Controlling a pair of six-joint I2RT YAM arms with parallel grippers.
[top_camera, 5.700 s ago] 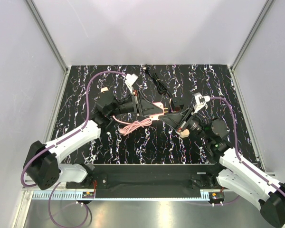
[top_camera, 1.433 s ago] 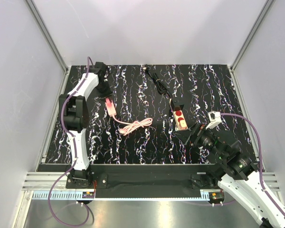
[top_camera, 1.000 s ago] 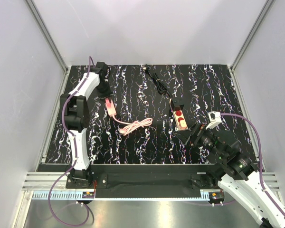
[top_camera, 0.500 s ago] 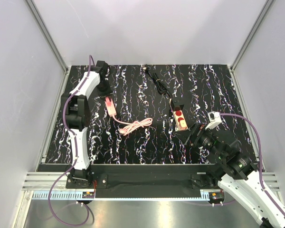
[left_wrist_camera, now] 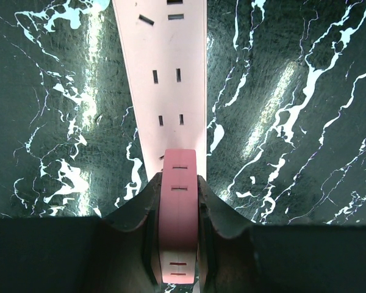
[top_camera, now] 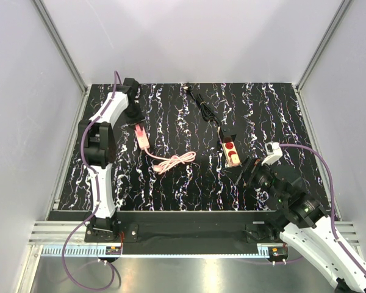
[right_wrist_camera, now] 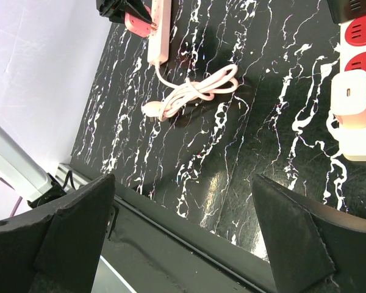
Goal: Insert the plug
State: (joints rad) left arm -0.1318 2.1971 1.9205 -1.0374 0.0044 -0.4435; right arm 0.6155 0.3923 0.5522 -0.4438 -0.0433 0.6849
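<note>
Left wrist view: left gripper (left_wrist_camera: 178,207) clamps the plug (left_wrist_camera: 178,183), aimed 12 o'clock along the strip (left_wrist_camera: 165,79), guessing for slot alignment; right gripper (right_wrist_camera: 186,238) spread wide.

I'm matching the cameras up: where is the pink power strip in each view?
Top external: pink power strip, left-centre of the table.
Left wrist: upper centre, running down into the fingers.
Right wrist: top edge, left of centre.
Shared landmark: left gripper clamping the darker pink piece at its end.
</note>
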